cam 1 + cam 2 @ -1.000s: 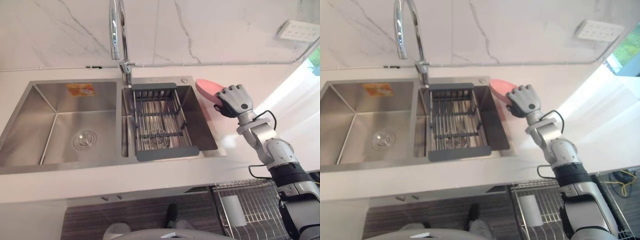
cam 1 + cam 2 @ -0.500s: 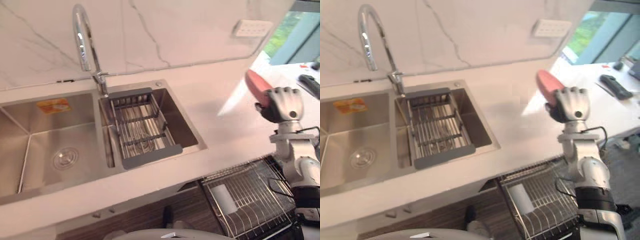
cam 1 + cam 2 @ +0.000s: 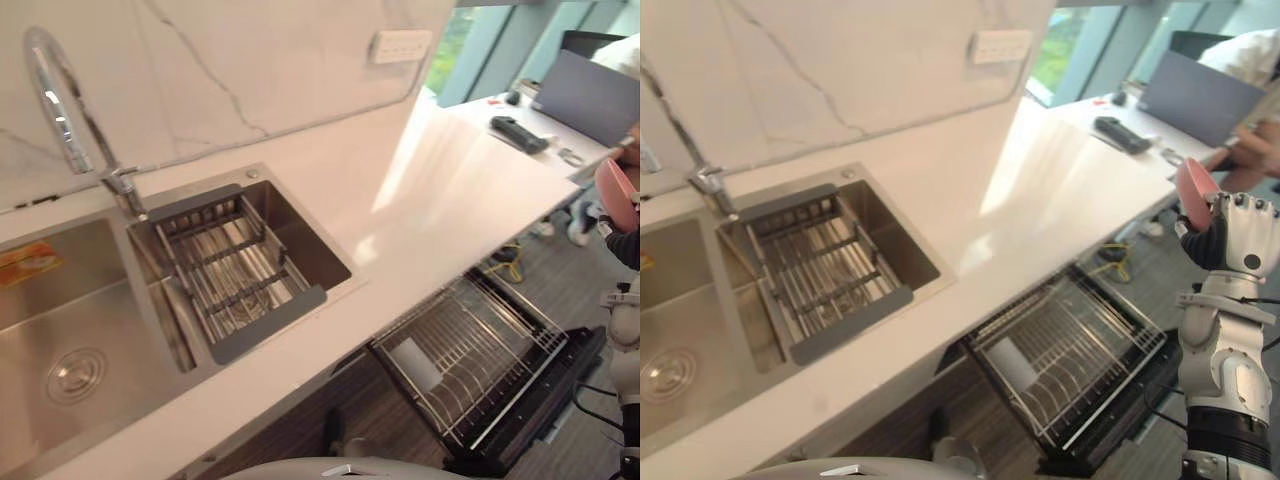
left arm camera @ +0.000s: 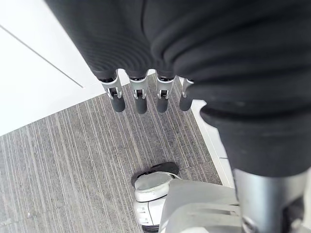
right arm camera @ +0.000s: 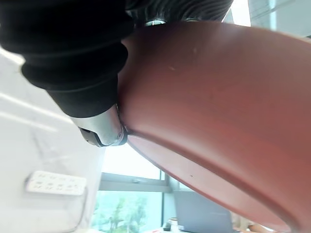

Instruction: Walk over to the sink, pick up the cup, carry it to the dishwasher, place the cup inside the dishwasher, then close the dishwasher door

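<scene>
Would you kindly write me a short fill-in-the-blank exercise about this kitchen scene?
The pink cup is held in the robot's ____ hand.
The dishwasher door stands ____.
The grey drain basket sits inside the ____.
Missing words: right; open; sink.

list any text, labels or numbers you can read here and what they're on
No text can be read.
orange sticker in the left sink basin: print too blurred.
wall socket panel: no legible marking.
pink cup in the right hand: no print on the side that shows.
</scene>
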{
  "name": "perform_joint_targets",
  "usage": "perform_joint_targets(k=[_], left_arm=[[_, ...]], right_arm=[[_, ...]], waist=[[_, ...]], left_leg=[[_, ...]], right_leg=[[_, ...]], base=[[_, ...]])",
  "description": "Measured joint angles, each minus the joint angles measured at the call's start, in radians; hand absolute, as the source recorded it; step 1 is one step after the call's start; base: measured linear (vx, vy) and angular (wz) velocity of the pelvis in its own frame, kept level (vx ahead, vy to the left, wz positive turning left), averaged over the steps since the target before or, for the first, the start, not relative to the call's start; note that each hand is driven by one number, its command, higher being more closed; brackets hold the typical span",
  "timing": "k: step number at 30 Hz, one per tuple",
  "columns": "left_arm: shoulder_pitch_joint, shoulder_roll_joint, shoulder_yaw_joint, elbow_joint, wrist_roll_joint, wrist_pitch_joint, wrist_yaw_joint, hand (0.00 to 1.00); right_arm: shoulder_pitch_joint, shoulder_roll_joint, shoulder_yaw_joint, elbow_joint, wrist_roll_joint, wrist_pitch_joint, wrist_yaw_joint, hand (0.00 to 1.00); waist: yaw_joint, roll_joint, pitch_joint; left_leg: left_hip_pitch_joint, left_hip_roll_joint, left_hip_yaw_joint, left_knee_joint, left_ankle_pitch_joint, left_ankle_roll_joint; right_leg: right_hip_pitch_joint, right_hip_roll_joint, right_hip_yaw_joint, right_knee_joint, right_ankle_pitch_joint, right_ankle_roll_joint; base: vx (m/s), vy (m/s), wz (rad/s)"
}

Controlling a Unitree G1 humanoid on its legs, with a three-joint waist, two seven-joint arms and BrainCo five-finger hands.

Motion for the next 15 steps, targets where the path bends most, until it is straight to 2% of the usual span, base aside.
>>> perform_joint_targets(k=[1,2,3,4,5,6,7,8,9,10,11,12,15], left_arm=[[-0.001,-0.002,0.001,-0.001,-0.014,0.006,0.004,0.0],[-0.002,-0.007,0.001,-0.007,-0.033,0.012,0.009,0.0],[-0.002,-0.006,0.001,-0.017,-0.043,0.014,0.014,0.0],[-0.002,0.001,0.004,-0.028,-0.055,0.015,0.028,0.0],[-0.002,0.008,0.01,-0.034,-0.068,0.016,0.03,0.0],[-0.007,0.012,0.037,-0.043,-0.106,0.017,0.03,0.0],[-0.013,0.01,0.046,-0.042,-0.137,0.02,0.031,0.0],[-0.012,0.011,0.051,-0.043,-0.152,0.02,0.031,0.0],[-0.015,0.008,0.06,-0.047,-0.183,0.017,0.029,0.0],[-0.024,-0.007,0.065,-0.044,-0.198,0.017,0.035,0.0],[-0.022,-0.02,0.071,-0.04,-0.204,0.013,0.037,0.0],[-0.019,-0.029,0.082,-0.031,-0.205,0.004,0.052,0.0],[-0.018,-0.03,0.083,-0.028,-0.196,-0.006,0.052,0.0]], right_arm=[[0.0,0.006,-0.001,0.005,0.013,0.012,-0.003,1.0],[-0.001,0.018,-0.001,0.013,0.034,0.029,-0.009,1.0],[-0.002,0.025,0.0,0.022,0.043,0.037,-0.018,1.0],[-0.002,0.039,-0.001,0.052,0.06,0.055,-0.032,1.0],[-0.002,0.048,0.0,0.072,0.073,0.064,-0.04,1.0],[-0.007,0.063,0.001,0.11,0.096,0.084,-0.046,1.0],[-0.009,0.084,0.002,0.139,0.117,0.094,-0.05,1.0],[-0.012,0.097,0.002,0.158,0.122,0.097,-0.053,1.0],[-0.018,0.121,0.001,0.186,0.137,0.108,-0.066,1.0],[-0.032,0.139,-0.001,0.221,0.148,0.115,-0.069,1.0],[-0.039,0.156,-0.002,0.235,0.148,0.113,-0.069,1.0],[-0.023,0.198,-0.013,0.228,0.148,0.105,-0.072,1.0],[0.049,0.247,-0.058,0.227,0.146,0.078,-0.073,1.0]], waist=[[-0.007,0.015,-0.009],[-0.006,0.044,-0.02],[-0.006,0.051,-0.021],[-0.006,0.029,-0.017],[-0.005,0.034,-0.014],[0.013,0.003,-0.028],[0.033,0.01,-0.028],[0.041,0.009,-0.026],[0.06,-0.004,-0.019],[0.068,0.011,-0.021],[0.078,0.011,-0.02],[0.074,0.012,-0.019],[0.058,0.008,-0.013]], left_leg=[[0.002,0.017,0.018,0.001,-0.002,0.0],[-0.003,0.05,0.033,-0.006,-0.002,0.0],[-0.005,0.059,0.043,-0.006,-0.003,0.0],[-0.007,0.058,0.044,0.001,-0.003,-0.001],[-0.009,0.054,0.047,0.01,-0.003,-0.001],[-0.014,0.043,0.051,0.043,-0.009,-0.009],[-0.058,0.069,0.05,0.114,-0.002,0.001],[-0.098,0.083,0.043,0.173,0.006,0.019],[-0.143,0.079,0.026,0.174,-0.023,0.03],[-0.149,0.058,0.017,0.05,0.029,0.031],[-0.144,0.056,0.019,0.044,0.056,0.006],[-0.122,0.052,0.044,0.017,0.063,0.001],[-0.104,0.038,0.051,-0.016,0.077,-0.005]], right_leg=[[-0.009,-0.004,-0.061,0.042,-0.069,-0.04],[-0.028,-0.015,-0.117,0.109,-0.14,-0.052],[-0.047,-0.038,-0.13,0.174,-0.155,-0.063],[-0.065,-0.075,-0.135,0.316,-0.18,-0.062],[-0.061,-0.087,-0.142,0.356,-0.187,-0.066],[-0.053,-0.077,-0.147,0.323,-0.202,-0.026],[-0.021,-0.037,-0.14,0.217,-0.156,0.011],[-0.006,-0.025,-0.128,0.156,-0.123,0.012],[0.024,-0.006,-0.106,0.037,-0.056,0.012],[0.051,0.022,-0.09,-0.065,0.006,0.013],[0.066,0.036,-0.075,-0.105,0.03,0.016],[0.081,0.037,-0.056,-0.136,0.044,0.024],[0.081,0.032,-0.053,-0.142,0.038,0.025]], base=[[0.01,-0.025,-0.35],[0.02,-0.056,-0.3],[0.05,-0.084,-0.19],[0.05,-0.096,-0.04],[0.11,-0.107,-0.19],[0.14,-0.129,-0.39],[0.11,-0.105,-0.49],[0.03,-0.076,-0.51],[-0.08,-0.026,-0.51],[-0.1,-0.029,-0.62],[-0.08,-0.018,-0.62],[-0.03,0.01,-0.41],[-0.04,0.053,-0.14]])
